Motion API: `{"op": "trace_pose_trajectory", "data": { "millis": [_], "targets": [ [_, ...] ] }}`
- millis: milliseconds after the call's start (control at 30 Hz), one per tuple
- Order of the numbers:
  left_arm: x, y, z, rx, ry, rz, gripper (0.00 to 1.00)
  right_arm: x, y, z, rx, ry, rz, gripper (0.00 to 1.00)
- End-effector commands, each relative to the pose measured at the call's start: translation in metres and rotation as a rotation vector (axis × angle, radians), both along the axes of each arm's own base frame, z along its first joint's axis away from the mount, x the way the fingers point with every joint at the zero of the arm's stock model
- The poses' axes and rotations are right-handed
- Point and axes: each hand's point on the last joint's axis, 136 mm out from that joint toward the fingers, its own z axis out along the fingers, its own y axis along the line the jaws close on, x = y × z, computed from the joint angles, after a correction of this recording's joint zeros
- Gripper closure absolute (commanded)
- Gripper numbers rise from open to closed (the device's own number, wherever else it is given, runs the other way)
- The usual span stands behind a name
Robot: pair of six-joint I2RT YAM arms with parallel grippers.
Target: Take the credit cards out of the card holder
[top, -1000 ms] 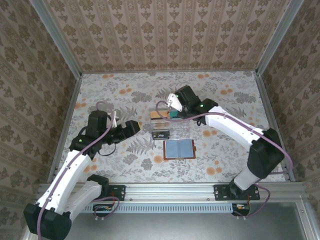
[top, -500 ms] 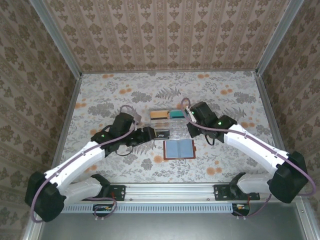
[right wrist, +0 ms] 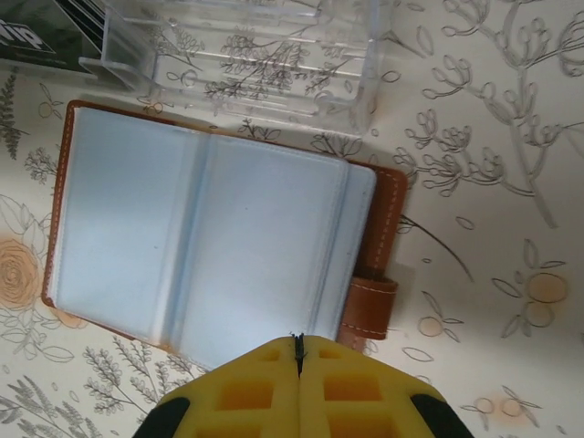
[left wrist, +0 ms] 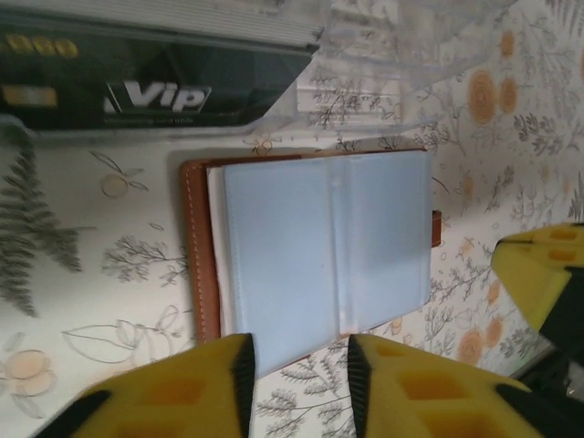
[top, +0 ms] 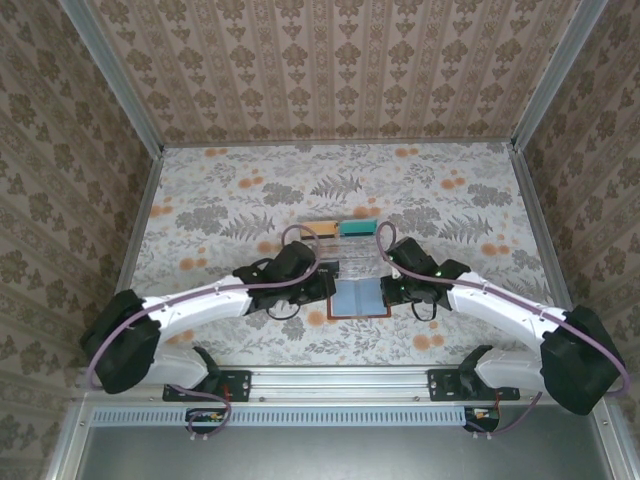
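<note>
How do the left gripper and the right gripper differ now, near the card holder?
The left gripper is open, with a gap between its fingers; the right gripper is shut, its pads touching. Seen from above, the left gripper is at the left side of the card holder, the right gripper at its right side. Both have yellow pads and hold nothing.

Probably a lab test booth: aluminium frame (top: 340, 378), wallpapered walls (top: 330, 70), floral tabletop (top: 240, 190).
</note>
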Motion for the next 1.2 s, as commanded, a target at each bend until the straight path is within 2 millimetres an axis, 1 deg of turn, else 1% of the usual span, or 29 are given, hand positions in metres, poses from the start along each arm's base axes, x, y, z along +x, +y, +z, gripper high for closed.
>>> {"op": "trace_pose_trajectory", "data": {
  "millis": [0, 100, 200, 367, 433, 600, 833, 1033, 1067, 1167],
  "targets": [
    [0.005, -0.020, 0.004, -0.019, -0.021, -0.004, 0.75, -0.001, 0.012, -0.009, 0.059, 0.042, -0.023, 0.95],
    [0.000, -0.020, -0.014, 0.037, 0.017, -0.015, 0.78, -0.003, 0.011, -0.017, 0.044, 0.063, -0.024, 0.95],
    [-0.003, -0.019, -0.027, 0.064, 0.044, -0.026, 0.79, -0.004, 0.008, -0.021, 0.033, 0.069, -0.033, 0.95],
    [-0.007, -0.020, -0.043, 0.092, 0.080, -0.043, 0.79, -0.006, 0.005, -0.026, 0.028, 0.081, -0.047, 0.95],
    [-0.010, -0.024, -0.048, 0.090, 0.094, -0.054, 0.80, -0.007, 0.005, -0.027, 0.030, 0.083, -0.046, 0.95],
    [-0.012, -0.035, -0.050, 0.077, 0.099, -0.081, 0.82, -0.008, 0.004, -0.029, 0.024, 0.090, -0.049, 0.95],
    [-0.013, -0.046, -0.048, 0.065, 0.095, -0.107, 0.82, -0.010, 0.005, -0.036, 0.012, 0.117, -0.047, 0.95],
    [-0.013, -0.050, -0.050, 0.067, 0.102, -0.120, 0.82, -0.014, -0.008, -0.051, -0.057, 0.165, -0.091, 0.95],
    [-0.013, -0.051, -0.050, 0.065, 0.103, -0.121, 0.82, -0.017, -0.010, -0.059, -0.074, 0.190, -0.098, 0.95],
    [-0.014, -0.055, -0.053, 0.062, 0.115, -0.134, 0.82, -0.022, -0.007, -0.069, -0.065, 0.232, -0.096, 0.95]
  ]
}}
